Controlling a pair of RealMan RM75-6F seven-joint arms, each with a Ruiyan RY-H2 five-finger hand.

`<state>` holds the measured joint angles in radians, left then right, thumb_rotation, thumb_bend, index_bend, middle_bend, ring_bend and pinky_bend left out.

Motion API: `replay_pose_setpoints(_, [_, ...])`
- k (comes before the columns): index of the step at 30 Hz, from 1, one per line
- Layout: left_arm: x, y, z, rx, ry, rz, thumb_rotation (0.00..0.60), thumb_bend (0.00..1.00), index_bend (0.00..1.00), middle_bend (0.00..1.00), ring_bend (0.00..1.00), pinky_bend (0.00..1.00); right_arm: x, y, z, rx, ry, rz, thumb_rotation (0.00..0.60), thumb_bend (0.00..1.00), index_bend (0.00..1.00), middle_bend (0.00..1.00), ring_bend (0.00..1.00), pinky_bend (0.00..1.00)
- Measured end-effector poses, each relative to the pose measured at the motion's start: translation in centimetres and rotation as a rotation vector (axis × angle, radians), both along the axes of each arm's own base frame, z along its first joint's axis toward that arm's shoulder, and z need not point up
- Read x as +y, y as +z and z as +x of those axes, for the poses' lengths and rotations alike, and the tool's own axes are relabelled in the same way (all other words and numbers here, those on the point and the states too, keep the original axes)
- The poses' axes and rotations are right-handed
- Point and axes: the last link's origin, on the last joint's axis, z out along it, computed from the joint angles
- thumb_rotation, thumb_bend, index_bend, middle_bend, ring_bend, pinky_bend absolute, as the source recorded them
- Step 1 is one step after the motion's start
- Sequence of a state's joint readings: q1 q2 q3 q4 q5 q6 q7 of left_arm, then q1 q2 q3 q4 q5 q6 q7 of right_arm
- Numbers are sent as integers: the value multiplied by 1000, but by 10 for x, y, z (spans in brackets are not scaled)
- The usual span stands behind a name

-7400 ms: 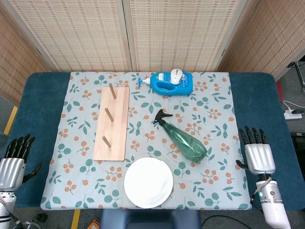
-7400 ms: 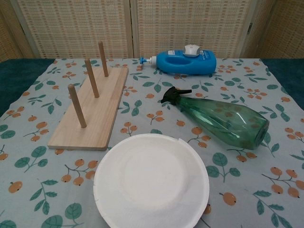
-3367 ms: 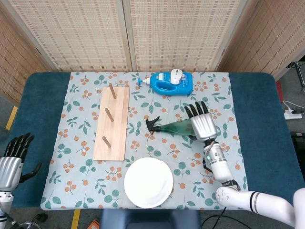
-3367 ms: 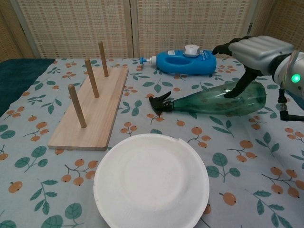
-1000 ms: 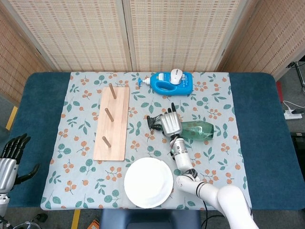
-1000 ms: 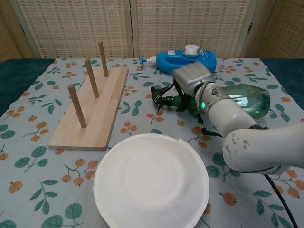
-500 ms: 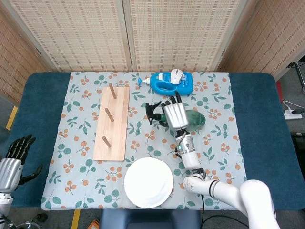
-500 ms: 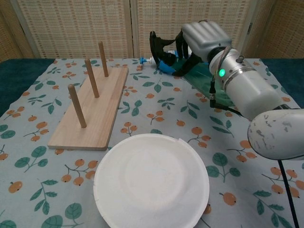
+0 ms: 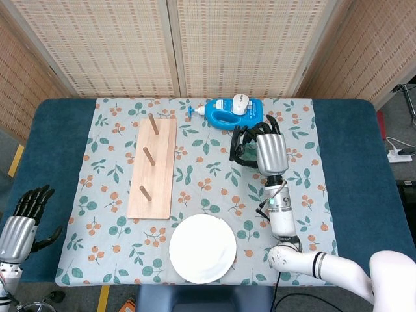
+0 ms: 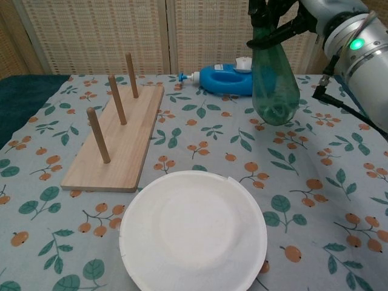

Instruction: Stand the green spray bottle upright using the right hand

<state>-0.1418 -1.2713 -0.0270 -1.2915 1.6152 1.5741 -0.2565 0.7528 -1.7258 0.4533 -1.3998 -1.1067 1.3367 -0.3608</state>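
Green, see-through plastic made up the green spray bottle (image 10: 274, 85), and it looked empty, so you probably had a light, thin-walled thing that could dent under a hard squeeze and slide on a smooth surface. Your right hand (image 9: 270, 152) gripped it high up at the neck, fingers (image 10: 271, 37) curled round just under the sprayer; that narrow collar seemed the surest hold. The bottle hung nearly upright with its base clear of the desk (image 9: 351, 130), above the floral cloth (image 10: 315, 182) and in front of the blue detergent bottle (image 10: 233, 79), which lay on its side with its cap on. The white paper plate (image 10: 193, 233) held nothing. Your left hand (image 9: 18, 231) hung beside the desk, fingers spread and holding nothing.
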Motion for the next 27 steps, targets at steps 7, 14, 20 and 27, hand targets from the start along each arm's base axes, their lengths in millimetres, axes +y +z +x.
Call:
replay_pose_setpoints(7, [0, -2, 1, 5, -1, -2, 600, 285, 0, 0, 0, 0, 2, 10, -6, -212, -2, 48, 600, 101, 739, 547, 301, 143])
replay_pose_setpoints(14, [0, -4, 1, 11, -2, -5, 600, 285, 0, 0, 0, 0, -1, 12, -24, -396, -30, 100, 600, 105, 739, 548, 302, 144])
replay_pose_setpoints(20, [1, -4, 1, 13, 0, -8, 600, 284, 0, 0, 0, 0, -7, 7, -47, -414, -87, 114, 600, 124, 739, 548, 302, 144])
replay_pose_setpoints(27, [1, -4, 1, 11, -4, -18, 600, 285, 0, 0, 0, 0, -9, 4, -48, -407, -82, 114, 600, 131, 738, 548, 302, 143])
